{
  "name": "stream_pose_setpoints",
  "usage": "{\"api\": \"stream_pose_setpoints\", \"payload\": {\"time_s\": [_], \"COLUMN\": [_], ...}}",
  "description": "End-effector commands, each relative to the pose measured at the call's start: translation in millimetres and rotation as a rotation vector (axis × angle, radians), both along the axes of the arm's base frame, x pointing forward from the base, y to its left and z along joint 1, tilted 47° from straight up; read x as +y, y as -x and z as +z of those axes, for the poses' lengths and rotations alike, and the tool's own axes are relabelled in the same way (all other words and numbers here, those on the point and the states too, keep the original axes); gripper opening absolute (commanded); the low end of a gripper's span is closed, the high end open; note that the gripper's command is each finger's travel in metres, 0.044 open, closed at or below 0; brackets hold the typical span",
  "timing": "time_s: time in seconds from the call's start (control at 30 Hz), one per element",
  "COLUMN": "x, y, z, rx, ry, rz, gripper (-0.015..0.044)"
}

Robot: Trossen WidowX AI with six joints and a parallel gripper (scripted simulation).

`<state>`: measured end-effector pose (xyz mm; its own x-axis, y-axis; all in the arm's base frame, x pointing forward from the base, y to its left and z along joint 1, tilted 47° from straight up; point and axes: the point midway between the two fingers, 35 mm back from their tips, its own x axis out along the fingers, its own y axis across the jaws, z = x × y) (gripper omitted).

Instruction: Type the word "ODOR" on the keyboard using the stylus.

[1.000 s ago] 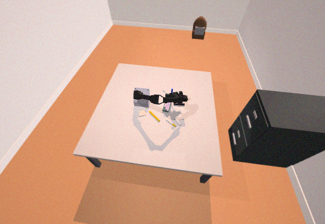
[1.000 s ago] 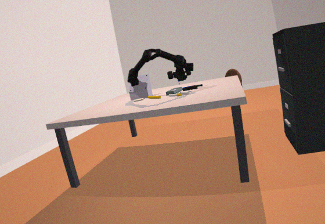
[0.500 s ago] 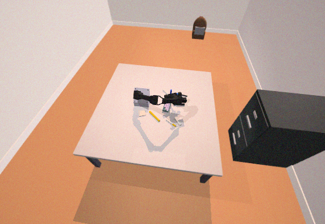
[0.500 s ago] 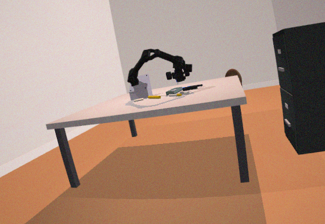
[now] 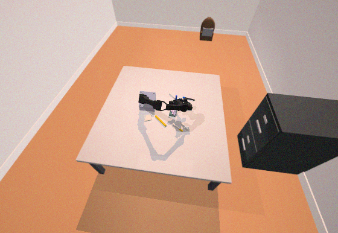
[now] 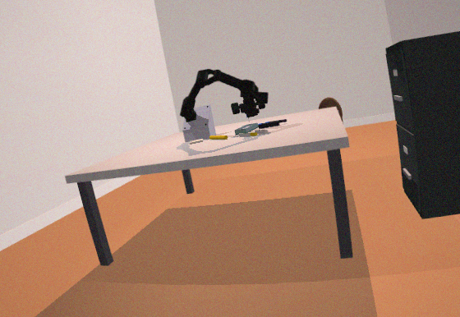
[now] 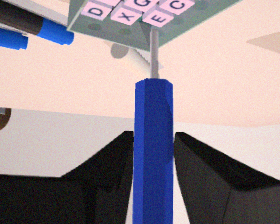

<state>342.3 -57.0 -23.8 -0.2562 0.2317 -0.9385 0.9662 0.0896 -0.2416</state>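
- The gripper (image 7: 153,165) is clamped on the stylus (image 7: 153,145), black fingers pressing each side.
- The stylus is a faceted blue shaft, upright, ending in a thin grey tip (image 7: 154,52).
- That tip reaches the near edge of the keyboard (image 7: 165,22), a green slab with pale pink keys.
- Legible keys: D, X, E, C.
- Blue-capped markers (image 7: 37,30) lie beside it on the desk (image 7: 215,85).

black cabinet (image 5: 290,131), yellow pencil (image 5: 160,121), blue markers (image 7: 35,35).
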Motion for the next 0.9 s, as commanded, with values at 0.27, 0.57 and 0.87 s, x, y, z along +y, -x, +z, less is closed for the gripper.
{"api": "stream_pose_setpoints", "payload": {"time_s": [0.27, 0.57, 0.87], "x": [-8.2, -8.0, -10.1], "y": [4.2, 4.6, 5.4], "z": [-9.3, -10.2, -11.6], "rx": [0.008, 0.007, 0.007], "ry": [0.001, 0.001, 0.001], "rz": [0.003, 0.003, 0.003], "gripper": [0.0000, 0.0081, 0.0081]}}
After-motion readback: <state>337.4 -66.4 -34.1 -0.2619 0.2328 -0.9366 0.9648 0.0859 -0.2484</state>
